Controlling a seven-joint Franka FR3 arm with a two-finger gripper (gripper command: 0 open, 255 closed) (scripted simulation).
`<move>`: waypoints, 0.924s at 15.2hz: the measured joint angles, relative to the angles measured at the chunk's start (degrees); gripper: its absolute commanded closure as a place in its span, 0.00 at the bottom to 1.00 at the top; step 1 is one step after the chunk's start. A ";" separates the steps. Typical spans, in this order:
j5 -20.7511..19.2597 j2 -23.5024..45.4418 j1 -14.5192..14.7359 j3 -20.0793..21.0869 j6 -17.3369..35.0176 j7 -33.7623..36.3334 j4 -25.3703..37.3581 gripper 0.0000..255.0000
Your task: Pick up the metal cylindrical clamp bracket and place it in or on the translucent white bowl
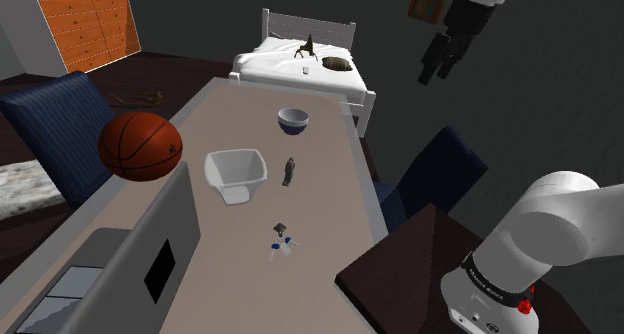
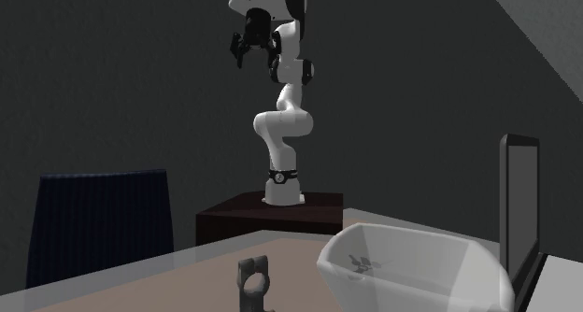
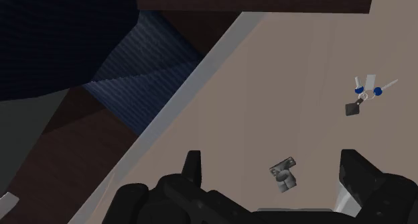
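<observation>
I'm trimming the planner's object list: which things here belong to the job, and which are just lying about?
Part of the job:
clamp bracket
translucent white bowl
end effector, open, high above the table

Lying about:
basketball
laptop
small blue bowl
key bunch

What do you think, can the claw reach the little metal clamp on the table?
Probably yes. The open claw hangs high over the table, nothing lies between it and the clamp, and the white bowl stands apart.
</observation>
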 measured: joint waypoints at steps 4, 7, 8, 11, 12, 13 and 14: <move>0.34 2.50 0.30 0.49 3.65 0.44 -1.65 0.00; 0.62 7.27 0.61 1.01 8.42 0.82 -2.23 0.00; 0.73 8.62 0.73 1.22 9.90 0.99 -2.56 0.00; 0.89 13.50 0.98 1.67 14.57 1.26 -2.93 0.00; 0.99 15.57 1.12 1.98 16.50 1.56 -3.04 0.00; 1.04 17.67 1.23 2.25 18.13 1.78 -2.75 0.00; 1.08 19.30 1.31 2.41 19.49 1.89 -2.67 0.00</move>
